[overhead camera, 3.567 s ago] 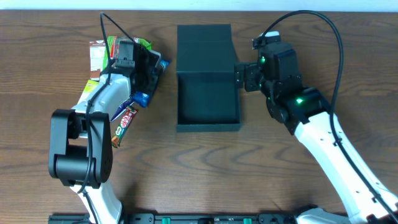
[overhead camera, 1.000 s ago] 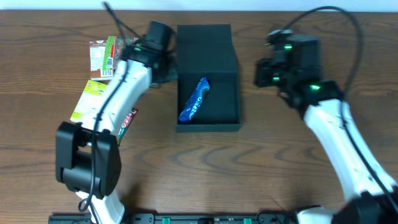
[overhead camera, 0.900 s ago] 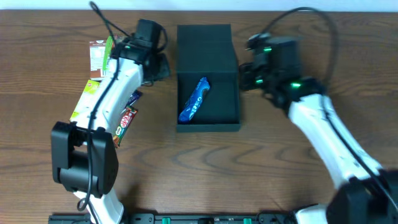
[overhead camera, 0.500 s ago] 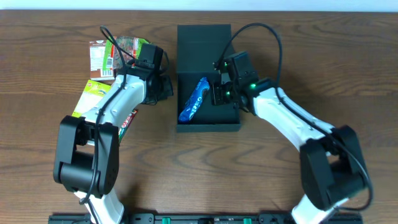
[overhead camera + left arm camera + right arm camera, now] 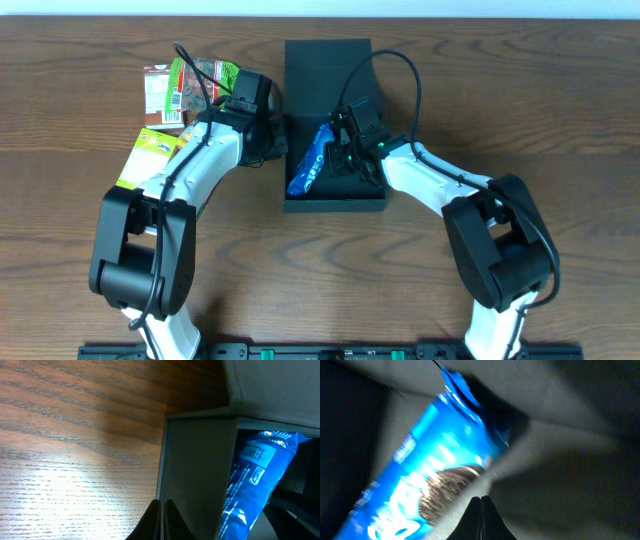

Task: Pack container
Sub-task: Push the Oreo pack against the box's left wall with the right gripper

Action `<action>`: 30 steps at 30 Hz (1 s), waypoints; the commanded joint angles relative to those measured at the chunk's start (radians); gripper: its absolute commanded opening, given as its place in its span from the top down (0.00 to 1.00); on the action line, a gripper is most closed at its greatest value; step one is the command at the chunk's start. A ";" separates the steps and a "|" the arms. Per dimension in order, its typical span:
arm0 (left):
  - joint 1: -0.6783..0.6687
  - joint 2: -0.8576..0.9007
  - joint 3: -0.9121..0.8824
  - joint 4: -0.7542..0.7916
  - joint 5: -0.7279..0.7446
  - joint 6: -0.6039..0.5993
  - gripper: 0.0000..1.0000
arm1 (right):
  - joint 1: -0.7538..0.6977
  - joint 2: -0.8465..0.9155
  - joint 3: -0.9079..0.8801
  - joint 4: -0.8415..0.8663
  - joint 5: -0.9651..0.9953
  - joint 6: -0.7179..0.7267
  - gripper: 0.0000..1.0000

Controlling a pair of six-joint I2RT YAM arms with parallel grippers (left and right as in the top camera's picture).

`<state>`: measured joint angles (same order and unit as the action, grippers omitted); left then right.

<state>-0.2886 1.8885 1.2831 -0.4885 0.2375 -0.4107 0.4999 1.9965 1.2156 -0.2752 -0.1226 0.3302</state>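
Observation:
The container [image 5: 375, 195] is a dark square box in the middle of the table, its flat lid [image 5: 328, 75] hinged open toward the back. A blue snack packet [image 5: 310, 160] lies inside along the left side. My left gripper [image 5: 274, 143] is shut with nothing in it, its tips [image 5: 162, 510] against the outside of the container's left wall [image 5: 197, 475]; the blue packet [image 5: 255, 480] shows beyond that wall. My right gripper [image 5: 337, 158] is down inside the container, shut and empty, its tips [image 5: 481, 505] just beside the blue packet [image 5: 420, 490] over the container floor [image 5: 560, 475].
Loose snack packets lie left of the container: a brown and green pair [image 5: 165, 85] at the back and a yellow-green one [image 5: 145, 155] nearer, partly under my left arm. Both arms crowd the container's rim.
A blue packet now lies in the container, which was empty at first. My right arm has swung from the container's right side down into it. My left gripper has shifted to the left wall.

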 commanded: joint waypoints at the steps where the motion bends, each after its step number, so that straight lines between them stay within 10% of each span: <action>1: 0.000 0.008 -0.007 0.008 0.008 0.027 0.94 | 0.001 0.006 0.028 -0.031 0.109 0.013 0.99; 30: 0.002 0.070 -0.007 0.109 0.104 0.033 0.94 | 0.039 0.044 0.032 0.190 -0.140 -0.014 0.98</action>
<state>-0.2878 1.9453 1.2831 -0.3847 0.3157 -0.3916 0.5213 2.0274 1.2297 -0.0906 -0.1822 0.3294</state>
